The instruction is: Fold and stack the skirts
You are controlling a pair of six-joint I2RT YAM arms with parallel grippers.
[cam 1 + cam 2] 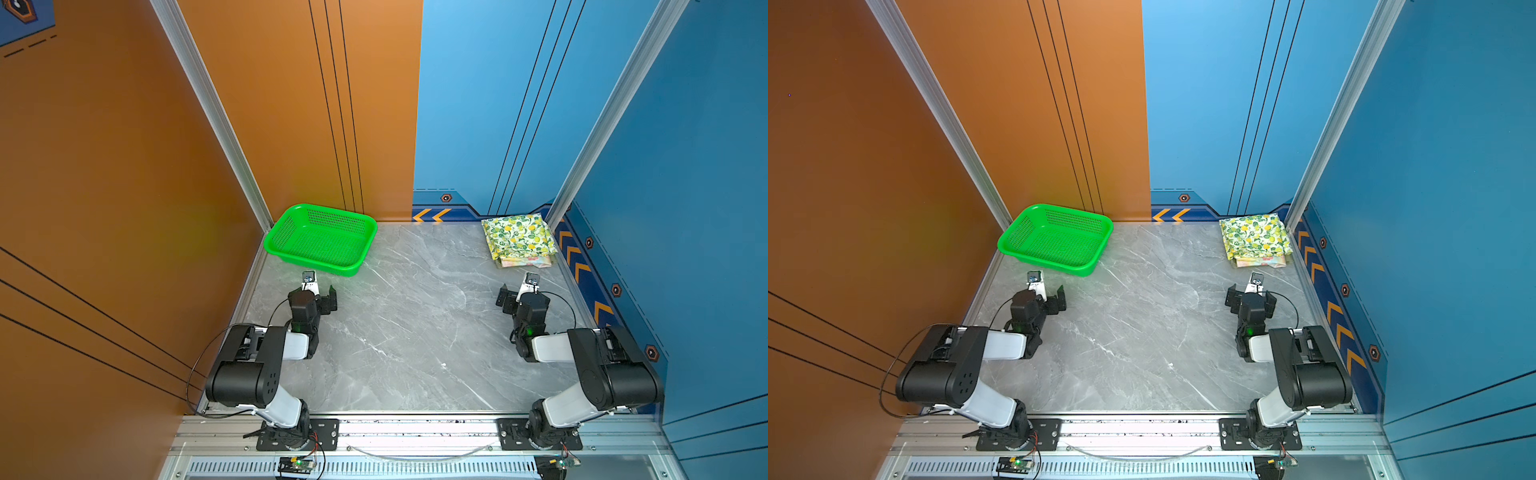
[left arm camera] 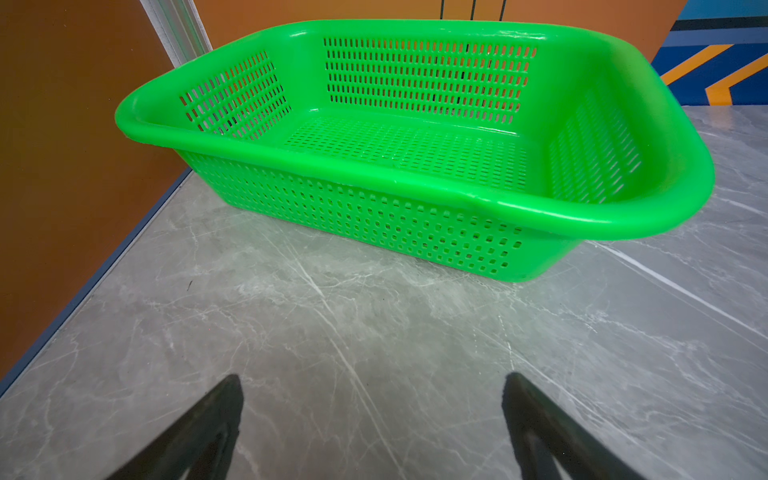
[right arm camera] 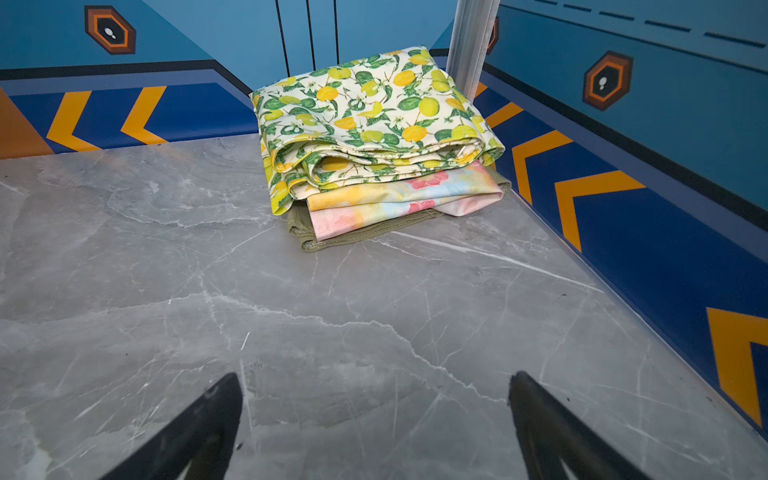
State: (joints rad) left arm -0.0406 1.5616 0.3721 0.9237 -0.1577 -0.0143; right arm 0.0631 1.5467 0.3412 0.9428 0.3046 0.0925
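- In both top views: find the skirts folded and heaped in the far right corner of the surface. Lemon skirt on top, a sliver of pastel skirt peeking out beneath.
- Same views: note the left claw spread wide, gripping nothing, parked just in front of the basket. Note the right claw likewise spread and bare, near the skirts but clear of them.
- Over to the left wrist: nothing but the basket, bare inside, and two fingers held apart over open surface. No cloth here.
- Over to the right wrist: all three layers on show now, lemon over pastel over olive skirt, folded edges facing the camera, olive hem poking out lowest. Claw wide, well short of the cloth.
- Judging the handling: soft, light, limp cloth. Bound to sag, to slide layer on layer, and to fall open if pinched by a single loose ply.
- Judging the hold: better to pinch through a whole folded edge, all plies together, at the rolled front fold of the lemon skirt. To shift all three at once, better to slip both claws under the olive hem at the two front corners.
- Looks folded and stacked already; probably little left beyond squaring the overhang.
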